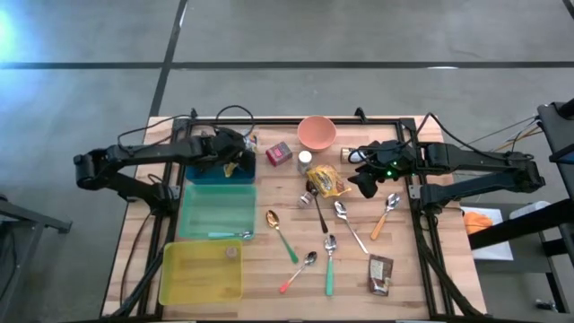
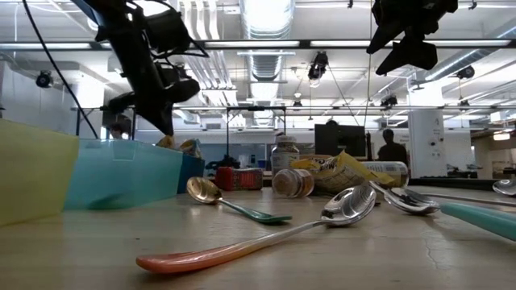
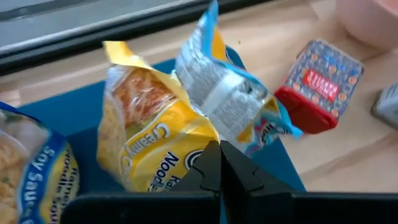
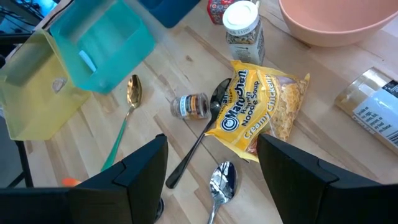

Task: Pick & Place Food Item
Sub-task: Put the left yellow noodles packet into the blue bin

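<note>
Noodle packet (image 3: 146, 134), crinkly yellow plastic, hangs over the dark blue bin (image 1: 220, 168) directly under the left gripper (image 3: 219, 163), whose fingers are pressed together on its corner. A second, blue-and-white packet (image 3: 227, 93) is beside it. Beside the bin stands a small red box (image 1: 279, 154). Rightwards lie a pink bowl (image 1: 317, 133), a white-capped jar (image 4: 243, 23) and another yellow noodle packet (image 4: 255, 109), below the right gripper (image 4: 211, 165), its fingers spread with nothing between them. Spoons (image 1: 329, 244) scatter over the slatted wooden table (image 1: 269, 278). Beyond it, a bright workshop with ceiling pipes.
</note>
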Tool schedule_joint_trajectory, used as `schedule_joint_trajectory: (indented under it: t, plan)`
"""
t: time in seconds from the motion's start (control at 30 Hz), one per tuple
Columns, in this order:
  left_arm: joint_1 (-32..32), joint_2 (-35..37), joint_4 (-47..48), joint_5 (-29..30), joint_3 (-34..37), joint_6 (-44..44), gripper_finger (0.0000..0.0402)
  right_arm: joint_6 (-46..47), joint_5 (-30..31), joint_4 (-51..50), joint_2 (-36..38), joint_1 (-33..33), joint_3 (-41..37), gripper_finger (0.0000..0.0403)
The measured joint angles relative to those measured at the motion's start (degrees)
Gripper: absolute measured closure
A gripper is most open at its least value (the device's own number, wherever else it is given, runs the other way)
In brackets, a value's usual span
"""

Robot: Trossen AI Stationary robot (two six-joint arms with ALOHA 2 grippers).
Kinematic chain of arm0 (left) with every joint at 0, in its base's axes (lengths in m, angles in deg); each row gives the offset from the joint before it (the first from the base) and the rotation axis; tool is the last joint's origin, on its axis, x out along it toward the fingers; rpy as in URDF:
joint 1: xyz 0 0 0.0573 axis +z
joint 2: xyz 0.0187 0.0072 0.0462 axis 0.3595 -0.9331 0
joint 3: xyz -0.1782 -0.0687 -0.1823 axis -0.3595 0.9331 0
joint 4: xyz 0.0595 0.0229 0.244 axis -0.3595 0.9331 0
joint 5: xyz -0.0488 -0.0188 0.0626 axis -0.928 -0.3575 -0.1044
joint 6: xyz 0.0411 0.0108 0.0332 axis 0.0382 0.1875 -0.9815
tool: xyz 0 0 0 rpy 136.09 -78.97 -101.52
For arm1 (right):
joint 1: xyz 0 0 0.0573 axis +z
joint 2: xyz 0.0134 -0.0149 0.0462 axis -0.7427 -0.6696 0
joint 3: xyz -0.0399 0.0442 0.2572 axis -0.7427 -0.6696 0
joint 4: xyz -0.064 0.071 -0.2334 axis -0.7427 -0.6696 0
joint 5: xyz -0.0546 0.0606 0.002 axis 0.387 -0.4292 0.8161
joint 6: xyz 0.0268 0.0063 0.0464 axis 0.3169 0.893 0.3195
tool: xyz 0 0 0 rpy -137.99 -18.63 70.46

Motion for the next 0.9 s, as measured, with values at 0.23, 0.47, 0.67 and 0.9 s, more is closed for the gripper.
schedule_joint_trajectory:
  t: [0.23, 0.47, 0.67, 0.9]
  plan:
    - [-2.8, -2.9, -1.3, 0.0, -0.1, 1.9, 0.0401, 0.2, 0.0, 0.0, 0.0, 0.0, 0.0, 0.0161]
    - [-3.3, -3.0, -1.6, -0.2, -0.1, 2.7, 0.0401, 0.0, 0.0, 0.1, 0.0, 0.0, 0.0, 0.0161]
    - [-3.3, -3.0, -1.6, -0.6, -0.4, 2.7, 0.0401, 0.0, 0.0, 0.0, 0.0, 0.0, 0.0, 0.0161]
    - [-3.3, -3.0, -1.6, -2.2, -0.5, 2.7, 0.0391, 0.0, 0.0, 0.0, 0.0, 0.0, 0.0, 0.0161]
